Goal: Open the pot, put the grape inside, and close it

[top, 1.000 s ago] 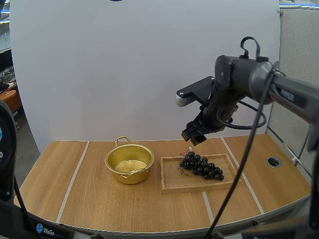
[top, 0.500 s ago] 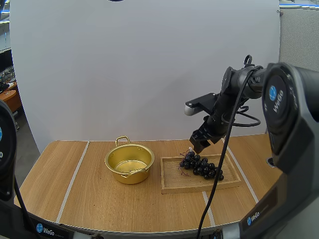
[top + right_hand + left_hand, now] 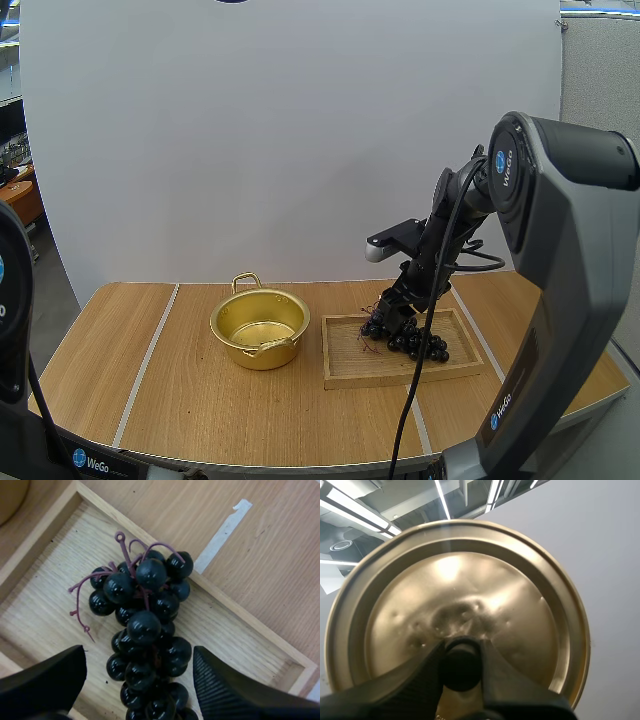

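A gold pot (image 3: pixel 260 328) stands open on the table, left of a wooden tray (image 3: pixel 360 366). A bunch of dark grapes (image 3: pixel 410 337) (image 3: pixel 147 630) lies in the tray. My right gripper (image 3: pixel 393 315) is low over the stem end of the bunch. In the right wrist view its fingers (image 3: pixel 235 690) stand apart on either side of the grapes, open. My left gripper (image 3: pixel 460 667) is shut on the black knob (image 3: pixel 460 664) of the gold lid (image 3: pixel 457 615), held up away from the table.
The table has pale tape lines (image 3: pixel 145 365) running front to back. A white strip of tape (image 3: pixel 222 535) lies on the wood just beyond the tray's edge. Bare table lies left of the pot and in front of the tray.
My right arm has swung down, from high above the tray to just over the grapes. The pot, tray and grapes have stayed put.
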You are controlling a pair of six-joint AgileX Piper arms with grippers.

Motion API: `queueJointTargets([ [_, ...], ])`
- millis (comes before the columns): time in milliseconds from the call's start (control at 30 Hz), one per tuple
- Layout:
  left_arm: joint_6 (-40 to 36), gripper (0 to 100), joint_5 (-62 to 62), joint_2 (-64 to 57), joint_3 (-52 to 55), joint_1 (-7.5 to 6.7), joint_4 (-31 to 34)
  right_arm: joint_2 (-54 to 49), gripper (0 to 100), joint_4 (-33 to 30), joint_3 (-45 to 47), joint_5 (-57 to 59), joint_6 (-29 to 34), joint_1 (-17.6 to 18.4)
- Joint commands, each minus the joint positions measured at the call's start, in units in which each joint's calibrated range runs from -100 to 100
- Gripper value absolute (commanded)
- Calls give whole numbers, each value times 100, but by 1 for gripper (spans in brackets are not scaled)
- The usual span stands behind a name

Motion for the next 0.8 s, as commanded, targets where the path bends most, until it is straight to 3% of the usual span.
queueJointTargets([
  [0,-63,0,-225,-22,-39,-5,19,133,100,-71,-37,-248,-91,-15],
  [767,-63,0,-225,-22,-39,-5,19,880,100,-48,-37,-473,-146,-15],
])
